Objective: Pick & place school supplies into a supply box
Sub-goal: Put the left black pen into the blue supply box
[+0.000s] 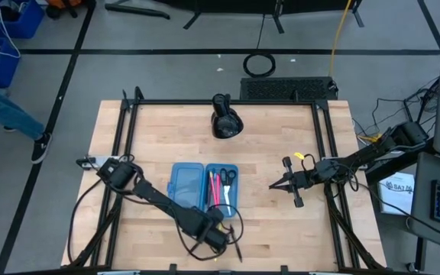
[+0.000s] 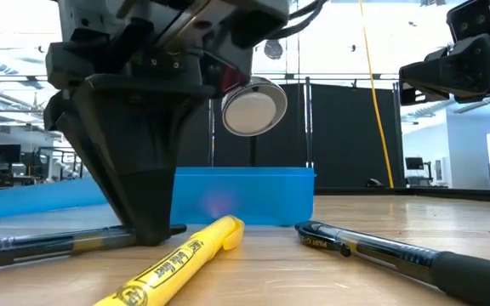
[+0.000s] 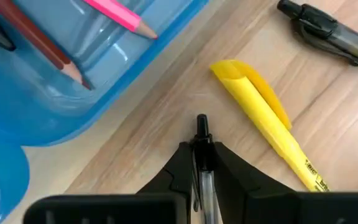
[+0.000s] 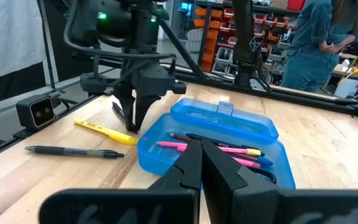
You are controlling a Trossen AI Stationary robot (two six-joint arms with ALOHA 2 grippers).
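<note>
Left gripper down on table just beside supply box, fingers pinched on a clear pen. Yellow pen and black pen lie nearby. Right gripper closed, empty, parked well apart.

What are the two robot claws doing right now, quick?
Left gripper: closed on a thin clear pen with a black tip, down on the table.
Right gripper: shut, holding nothing.

Translucent glossy blue plastic pencil case, smooth yellow plastic pen, matt black gripper fingers, on a pale, grained wooden table
</note>
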